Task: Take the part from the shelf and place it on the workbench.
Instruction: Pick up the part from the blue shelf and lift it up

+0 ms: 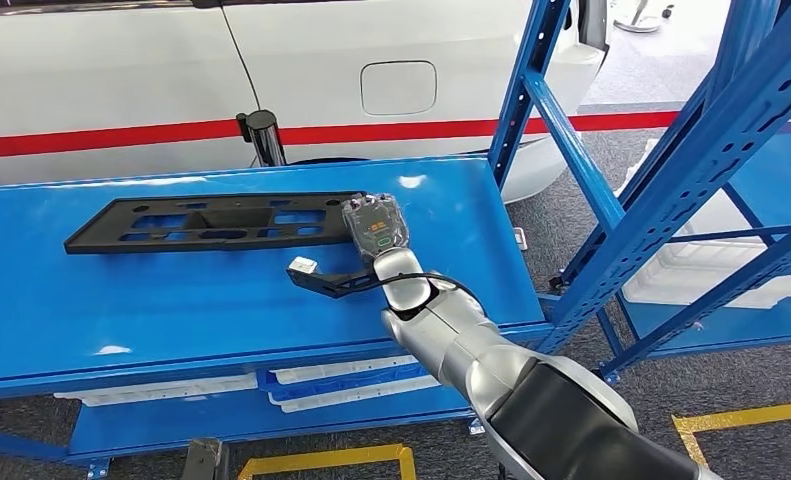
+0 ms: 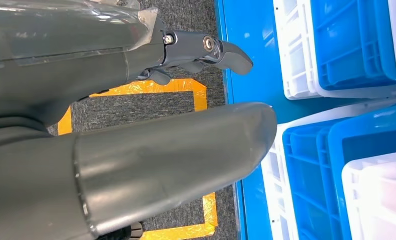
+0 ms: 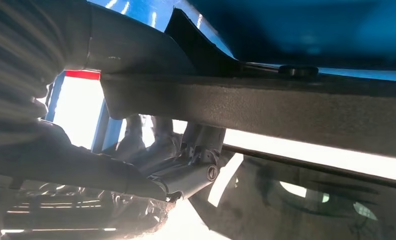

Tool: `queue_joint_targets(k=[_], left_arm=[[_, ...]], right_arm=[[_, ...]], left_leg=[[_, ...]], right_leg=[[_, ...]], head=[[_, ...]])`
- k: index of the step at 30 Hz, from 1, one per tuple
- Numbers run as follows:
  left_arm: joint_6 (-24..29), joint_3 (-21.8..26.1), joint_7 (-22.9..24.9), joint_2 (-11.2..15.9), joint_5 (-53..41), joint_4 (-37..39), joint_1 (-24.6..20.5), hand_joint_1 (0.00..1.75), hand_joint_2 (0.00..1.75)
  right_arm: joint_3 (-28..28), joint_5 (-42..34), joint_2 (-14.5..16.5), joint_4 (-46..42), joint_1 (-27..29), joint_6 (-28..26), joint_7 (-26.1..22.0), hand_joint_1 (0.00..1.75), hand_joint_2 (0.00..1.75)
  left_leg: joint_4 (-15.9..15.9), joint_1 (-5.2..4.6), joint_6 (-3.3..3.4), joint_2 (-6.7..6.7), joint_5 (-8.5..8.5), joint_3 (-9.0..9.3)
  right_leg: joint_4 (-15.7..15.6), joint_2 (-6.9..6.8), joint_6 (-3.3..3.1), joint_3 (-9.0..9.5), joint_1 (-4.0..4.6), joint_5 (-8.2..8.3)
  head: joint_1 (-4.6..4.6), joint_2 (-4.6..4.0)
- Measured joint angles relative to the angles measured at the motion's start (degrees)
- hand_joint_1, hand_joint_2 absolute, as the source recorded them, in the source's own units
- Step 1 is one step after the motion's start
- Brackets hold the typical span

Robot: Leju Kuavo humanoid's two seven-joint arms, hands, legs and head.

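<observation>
Silver right arm (image 1: 451, 335), black cable, grey-backed right hand (image 1: 375, 224); dark grey left hand (image 2: 201, 50).

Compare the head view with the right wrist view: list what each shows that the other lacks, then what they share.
Head view only: the whole black part lying flat on the blue shelf, the white car behind it, the blue shelf frame, the silver right arm, and white bins below the shelf.

Right wrist view only: the part's underside edge close up, with the dark fingers curled beneath it.

Both: the part, the right hand at its end, and blue shelf surface.
</observation>
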Motion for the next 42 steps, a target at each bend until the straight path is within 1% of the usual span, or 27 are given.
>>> queue_joint_targets(k=[1, 4, 5, 8, 9, 10, 12, 13, 14, 16, 20, 23, 26, 28, 30, 32, 35, 39, 42], left_arm=[[0.0, 0.0, 0.0, -0.01, 0.0, 0.0, -0.01, 0.0, 0.0], [-0.01, 0.0, 0.01, -0.01, 0.0, 0.0, -0.02, 0.0, 0.0], [-0.05, 0.0, 0.02, -0.01, -0.01, 0.0, -0.02, 0.0, 0.0], [-0.23, -0.02, 0.05, -0.01, -0.05, 0.0, -0.04, 0.0, 0.0], [-0.25, -0.02, 0.09, -0.02, -0.07, 0.0, -0.05, 0.0, 0.0], [-0.26, -0.03, 0.13, -0.03, -0.07, 0.0, -0.07, 0.0, 0.0], [-0.29, -0.04, 0.22, -0.03, -0.08, 0.0, -0.09, 0.0, 0.0], [-0.31, -0.04, 0.26, -0.04, -0.09, 0.0, -0.09, 0.0, 0.0], [-0.33, -0.04, 0.28, -0.05, -0.09, 0.0, -0.09, 0.0, 0.0], [-0.36, -0.04, 0.33, -0.09, -0.1, 0.0, -0.1, 0.0, 0.0], [-0.37, -0.05, 0.4, -0.14, -0.15, 0.0, -0.1, 0.0, 0.0], [-0.3, -0.05, 0.11, -0.14, -0.13, 0.0, -0.09, 0.0, 0.0], [0.62, -0.03, -1.03, -0.17, 0.39, 0.0, -0.08, 0.0, 0.0], [1.76, 0.01, -2.16, -0.25, 0.96, 0.0, -0.03, 0.0, 0.0], [3.27, 0.02, -4.14, -0.41, 1.08, 0.0, 0.1, 0.0, 0.87], [4.51, 0.02, -6.23, -0.56, 0.94, 0.0, 0.21, 0.0, 1.75], [5.08, -0.05, -7.04, -0.76, 0.2, 0.0, 0.27, 0.0, 1.75], [5.14, -0.84, -6.78, -1.1, -1.26, 0.0, 0.3, 0.0, 1.75], [5.14, -1.36, -6.64, -1.16, -1.44, 0.0, 0.27, 0.0, 1.75]], right_arm=[[-0.01, 0.0, 0.0, 0.0, 0.0, 0.0, 0.0, 1.6, 1.75], [-0.01, 0.01, 0.0, 0.0, 0.0, 0.0, -0.02, 1.61, 1.75], [-0.01, 0.1, 0.0, 0.0, 0.0, 0.02, -0.11, 1.56, 1.75], [-0.42, 1.45, 0.07, -0.05, 0.02, 0.33, -0.63, 0.62, 1.75], [-0.78, 2.21, 0.14, -0.11, 0.07, 0.56, -0.86, 0.4, 1.75], [-1.24, 2.99, 0.23, -0.19, 0.17, 0.8, -1.11, 0.51, 1.75], [-2.23, 4.36, 0.46, -0.35, 0.56, 1.22, -1.58, 1.07, 1.75], [-2.66, 4.81, 0.57, -0.44, 0.78, 1.32, -1.72, 1.4, 1.75], [-3.02, 5.16, 0.69, -0.55, 0.93, 1.39, -1.81, 1.6, 1.75], [-3.61, 5.7, 0.93, -0.82, 1.03, 1.55, -1.87, 1.74, 1.75], [-4.62, 6.82, 1.21, -1.38, 1.03, 1.71, -2.23, 1.75, 1.75], [-6.04, 8.37, 1.34, -1.94, 1.26, 0.79, -3.4, 1.75, 1.75], [-8.43, 9.53, 1.55, -3.46, 2.1, -1.49, -5.77, 1.75, 1.75], [-10.84, 10.04, 1.73, -6.1, 3.2, -2.84, -8.2, 1.75, 1.75], [-13.68, 11.04, 1.83, -11.09, 5.16, -3.13, -10.91, 1.75, 1.75], [-16.43, 11.88, 1.85, -18.31, 7.79, -2.55, -13.61, 1.75, 1.75], [-19.3, 12.37, 1.63, -30.96, 12.12, -0.72, -16.4, 1.75, 1.75], [-21.41, 12.98, -0.25, -48.6, 17.46, 1.09, -17.69, 1.75, 1.75], [-22.21, 12.98, -1.4, -55.63, 19.51, 1.44, -17.84, 1.75, 1.75]], left_leg=[[0.0, 0.0, 0.0, 0.0, 0.0, 0.01], [0.0, 0.0, 0.0, 0.0, 0.0, 0.02], [0.0, 0.0, 0.0, 0.0, 0.0, 0.03], [0.0, 0.0, 0.0, 0.01, 0.0, 0.03], [0.0, 0.0, 0.0, 0.01, 0.0, 0.03], [0.0, 0.0, 0.0, 0.01, 0.0, 0.03], [0.0, 0.0, 0.0, 0.02, 0.0, 0.03], [0.0, 0.0, 0.0, 0.03, 0.0, 0.03], [0.0, 0.0, 0.0, 0.05, 0.0, 0.03], [0.0, 0.0, 0.0, 0.08, 0.0, 0.03], [0.0, 0.01, 0.0, 0.08, 0.0, 0.03], [0.0, 0.01, 0.0, 0.11, 0.0, 0.03], [0.0, 0.01, 0.0, 0.11, 0.0, 0.03], [0.0, 0.01, 0.0, 0.1, 0.0, 0.02], [0.0, 0.01, 0.0, 0.05, 0.0, 0.01], [0.0, 0.0, 0.0, 0.01, 0.0, -0.03], [0.0, 0.0, -0.01, -0.05, -0.01, -0.07], [0.0, -0.03, -0.01, -0.09, -0.02, -0.17], [0.0, -0.08, -0.01, -0.01, -0.03, -0.16]], right_leg=[[0.0, 0.0, 0.0, 0.01, 0.0, 0.0], [0.0, 0.0, 0.0, 0.03, 0.0, 0.0], [0.0, 0.0, 0.0, 0.03, 0.0, 0.0], [0.0, 0.0, 0.0, 0.04, 0.0, 0.0], [0.0, 0.01, 0.0, 0.04, 0.0, 0.0], [0.0, 0.01, 0.0, 0.04, 0.0, 0.0], [0.0, 0.01, 0.0, 0.03, 0.0, 0.0], [0.0, 0.01, 0.0, 0.03, 0.0, 0.0], [0.0, 0.01, 0.0, 0.03, 0.0, 0.01], [0.0, 0.01, 0.0, 0.03, 0.01, 0.0], [0.0, 0.01, 0.0, 0.03, 0.01, 0.0], [0.0, 0.02, 0.0, 0.03, 0.01, 0.0], [0.0, 0.02, 0.0, 0.03, 0.01, 0.01], [0.0, 0.02, 0.0, 0.03, 0.01, 0.01], [0.0, 0.01, 0.0, 0.02, 0.01, 0.0], [0.0, 0.0, 0.0, 0.0, 0.01, 0.0], [0.0, -0.05, -0.01, -0.06, 0.0, -0.02], [-0.01, -0.1, -0.01, -0.11, 0.0, -0.03], [-0.01, -0.06, 0.01, -0.12, 0.0, 0.0]], head=[[0.01, 0.0], [0.01, 0.0], [0.0, 0.0], [0.0, 0.0], [0.0, 0.0], [0.01, 0.0], [0.01, 0.0], [0.01, 0.0], [0.01, 0.0], [0.0, 0.0], [0.0, 0.0], [0.0, 0.0], [0.0, 0.0], [0.0, 0.0], [0.0, 0.0], [0.0, 0.0], [0.0, 0.0], [0.01, 0.0], [0.0, 0.0]])
